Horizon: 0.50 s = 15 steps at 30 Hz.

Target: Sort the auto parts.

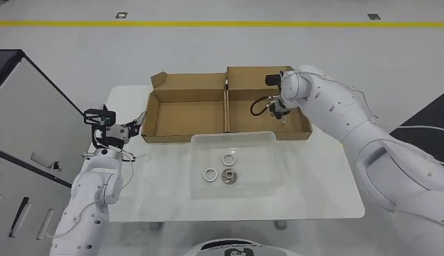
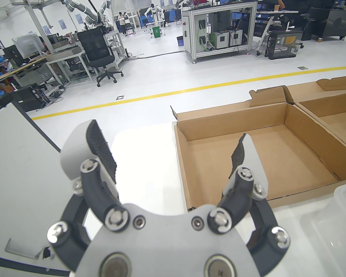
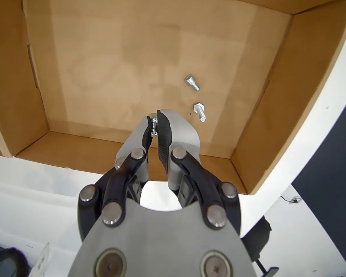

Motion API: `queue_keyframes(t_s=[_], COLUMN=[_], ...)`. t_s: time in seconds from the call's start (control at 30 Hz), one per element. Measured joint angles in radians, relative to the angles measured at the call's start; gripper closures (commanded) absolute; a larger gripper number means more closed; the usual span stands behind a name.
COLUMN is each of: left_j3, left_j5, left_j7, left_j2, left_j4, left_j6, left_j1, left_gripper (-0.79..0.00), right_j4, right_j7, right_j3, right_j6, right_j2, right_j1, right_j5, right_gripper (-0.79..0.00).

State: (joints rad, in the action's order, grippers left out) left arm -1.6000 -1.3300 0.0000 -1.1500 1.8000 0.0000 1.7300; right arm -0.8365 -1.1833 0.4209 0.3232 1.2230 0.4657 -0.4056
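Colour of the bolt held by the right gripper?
Silver metal. The bolt in the right gripper shows best in the right wrist view.

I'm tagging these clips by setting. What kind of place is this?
Probably a robotics lab or test hall: a yellow floor line, other robot arms in the background, and an equipment rack all point that way.

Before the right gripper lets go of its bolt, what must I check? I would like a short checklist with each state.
1. The held bolt sits between the fingers of the right gripper: ok.
2. The right gripper is over the right box: ok.
3. The two loose bolts in that box are the same kind of part: ok.
4. The left gripper is open and apart from that box: ok.
5. Drop height above the box floor: cannot tell.
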Motion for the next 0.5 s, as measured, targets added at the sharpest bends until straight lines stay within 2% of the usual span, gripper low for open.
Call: queue_keyframes(t_s=[0.5], left_j3=[0.000], left_j5=[0.000], left_j7=[0.000], left_j2=[0.000], left_j4=[0.000], left_j6=[0.000], left_j1=[0.000], left_gripper=[-0.785], right_j4=[0.041], right_j7=[-0.016], right_j3=[0.004], right_j6=[0.029], right_j2=[0.033], right_j1=[0.036], right_j5=[-0.015], right_gripper=[0.000])
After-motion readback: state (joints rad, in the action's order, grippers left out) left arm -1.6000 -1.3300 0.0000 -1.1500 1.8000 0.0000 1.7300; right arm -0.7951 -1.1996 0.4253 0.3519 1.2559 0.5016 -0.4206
